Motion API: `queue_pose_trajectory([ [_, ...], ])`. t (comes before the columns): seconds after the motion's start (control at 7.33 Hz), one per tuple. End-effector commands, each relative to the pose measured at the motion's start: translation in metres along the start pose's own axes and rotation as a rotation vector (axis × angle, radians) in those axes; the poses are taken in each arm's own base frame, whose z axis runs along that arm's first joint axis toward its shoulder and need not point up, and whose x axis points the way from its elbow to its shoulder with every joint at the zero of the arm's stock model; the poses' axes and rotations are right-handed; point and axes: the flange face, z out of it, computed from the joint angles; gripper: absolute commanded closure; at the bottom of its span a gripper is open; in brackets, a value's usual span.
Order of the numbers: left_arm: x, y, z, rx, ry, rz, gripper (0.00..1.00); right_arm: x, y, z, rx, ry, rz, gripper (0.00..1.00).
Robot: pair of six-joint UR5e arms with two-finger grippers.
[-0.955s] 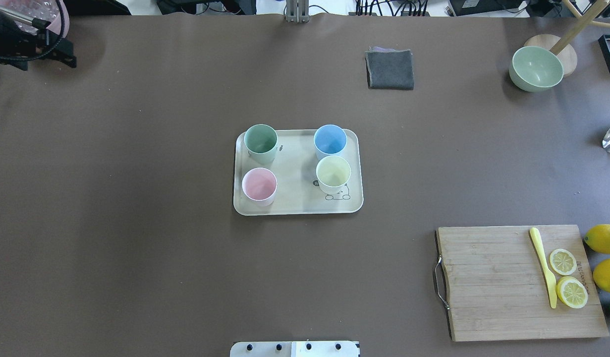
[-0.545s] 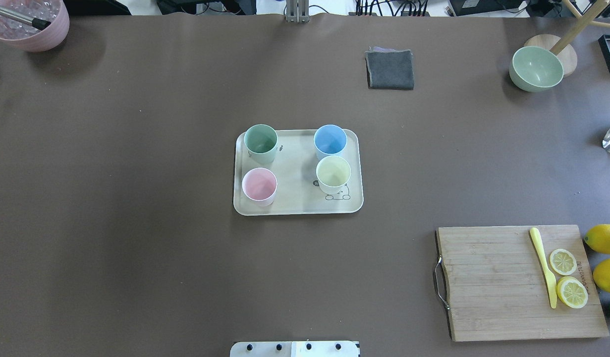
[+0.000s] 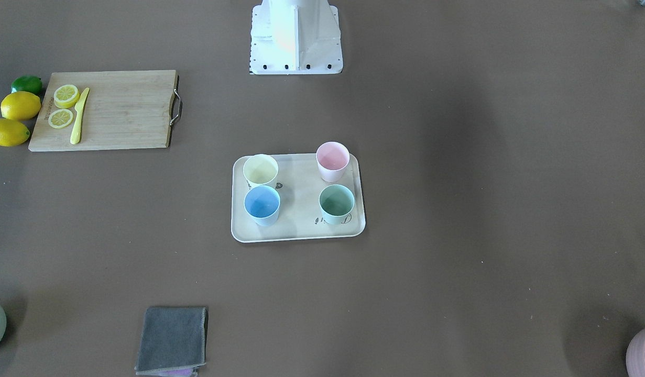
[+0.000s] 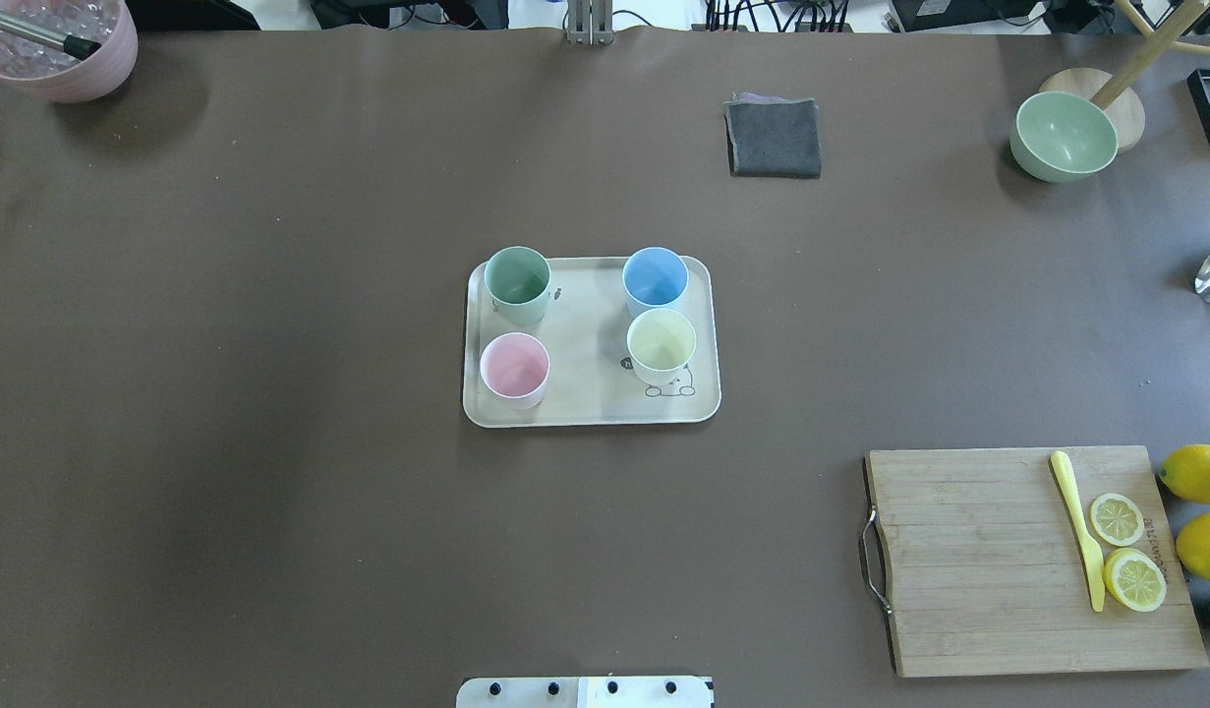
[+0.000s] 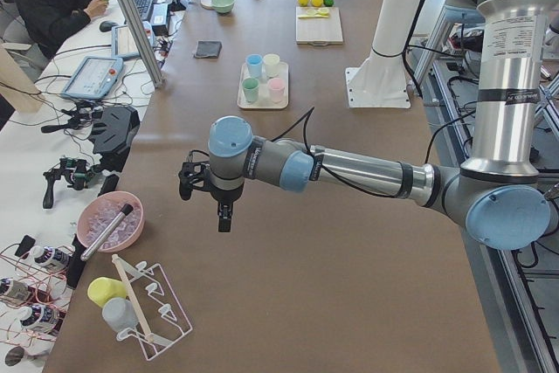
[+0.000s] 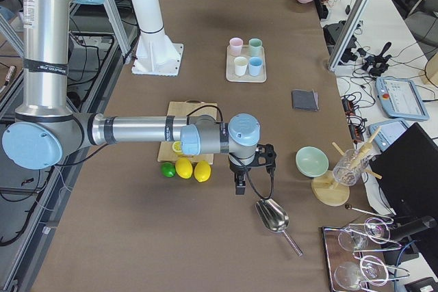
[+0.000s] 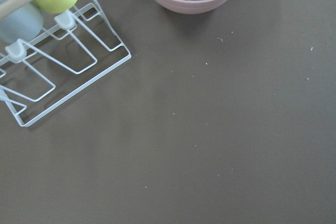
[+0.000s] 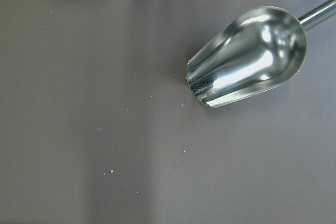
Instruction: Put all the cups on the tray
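Note:
The cream tray (image 4: 585, 408) lies mid-table, also in the front view (image 3: 298, 199). Four cups stand upright on it: green (image 4: 517, 278), blue (image 4: 655, 277), yellow (image 4: 661, 342) and pink (image 4: 514, 366). My left gripper (image 5: 223, 216) hovers over the table's left end, far from the tray, near the pink bowl. My right gripper (image 6: 239, 186) hovers over the right end beside a metal scoop. Each shows only in a side view, so I cannot tell whether it is open or shut.
A wooden cutting board (image 4: 978, 560) with lemon slices and a yellow knife lies front right, lemons (image 4: 1199, 472) beside it. A grey cloth (image 4: 774, 138), green bowl (image 4: 1065, 136), pink ice bowl (image 4: 59, 49), metal scoop (image 8: 247, 56) and wire rack (image 7: 58, 72) holding two cup-like things sit around.
The left arm, at the overhead view's top-left corner a second ago, has moved out of that view and uncovered the pink bowl. The tray and cups have not moved.

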Motion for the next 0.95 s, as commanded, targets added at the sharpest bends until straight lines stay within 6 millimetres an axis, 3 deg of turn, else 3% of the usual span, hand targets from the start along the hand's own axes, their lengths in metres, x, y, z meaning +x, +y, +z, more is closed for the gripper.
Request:
queue_pose_trajectory([
  [0.0, -0.0264, 0.0169, 0.0148, -0.032, -0.009, -0.041, 0.02, -0.0052, -0.0067, -0.0049, 0.012, -0.003, -0.001, 0.0],
  [0.82, -0.0258, 0.0175, 0.0147, -0.031, -0.012, -0.039, 0.02, -0.007, -0.0054, -0.0056, 0.012, -0.015, -0.006, 0.0],
])
